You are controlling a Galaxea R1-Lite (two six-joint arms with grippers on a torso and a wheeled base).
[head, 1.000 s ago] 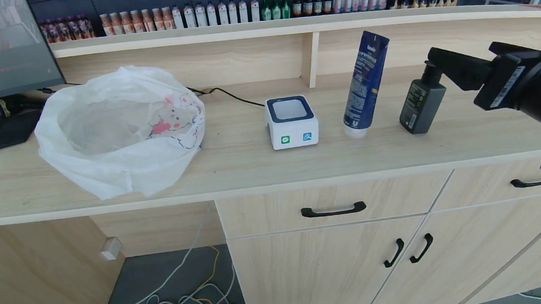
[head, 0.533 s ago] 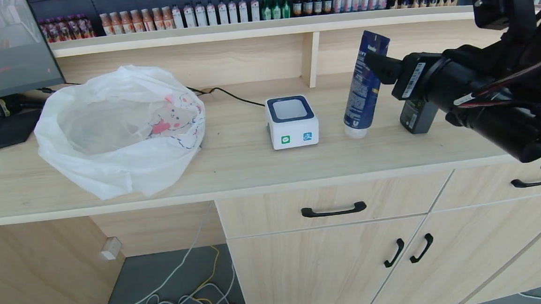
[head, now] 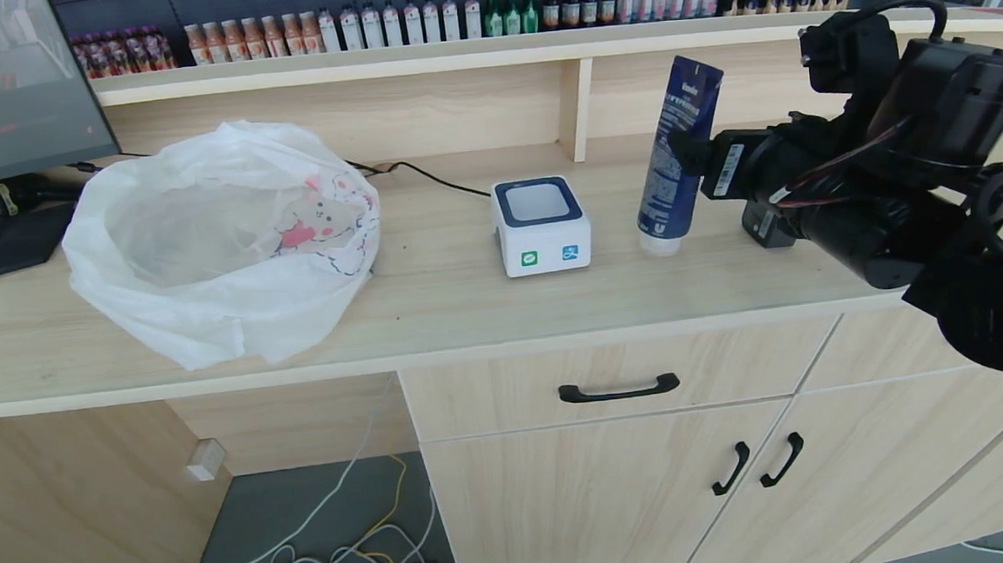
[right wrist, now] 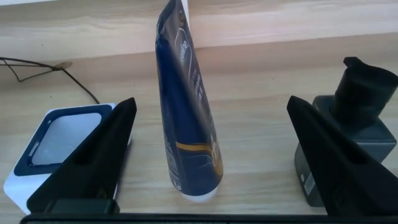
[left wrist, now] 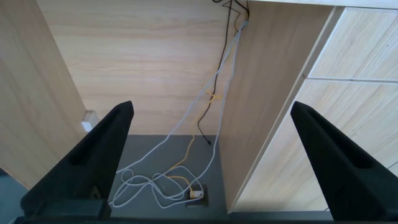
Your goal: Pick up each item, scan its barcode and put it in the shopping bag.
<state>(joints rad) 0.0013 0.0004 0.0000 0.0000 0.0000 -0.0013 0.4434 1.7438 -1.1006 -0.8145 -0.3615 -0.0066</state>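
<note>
The right gripper point(right wrist: 211, 109) hovers over the counter point(head: 469, 318) with its jaws spread wide and nothing in them. From the wrist view the tube point(head: 669, 197) stands between the two fingers, touching neither. The tube balances upright on its cap, leaning a little, just right of the scanner point(head: 540, 225). The bottle point(right wrist: 367, 93) stands near the tube on its right, close by the gripper's right finger. The bag point(head: 208, 317) lies open at the left end of the counter, well apart from the tube. The left gripper point(left wrist: 211, 109) hangs below the counter, also released and empty, above loose cables point(left wrist: 168, 186) on the floor.

The step in hand looks to be the grasp of the tube, with nothing scanned or bagged yet.

The main risk is tipping. The tube's footing is narrow and its top is heavy with lean, so one finger arriving before the other would likely push it over, toward the scanner or the bottle. The right finger may also clip the bottle as the jaws advance. A soft tube can buckle or slide if gripped too high or too hard. If the grip covers the barcode, the scan would probably fail.
</note>
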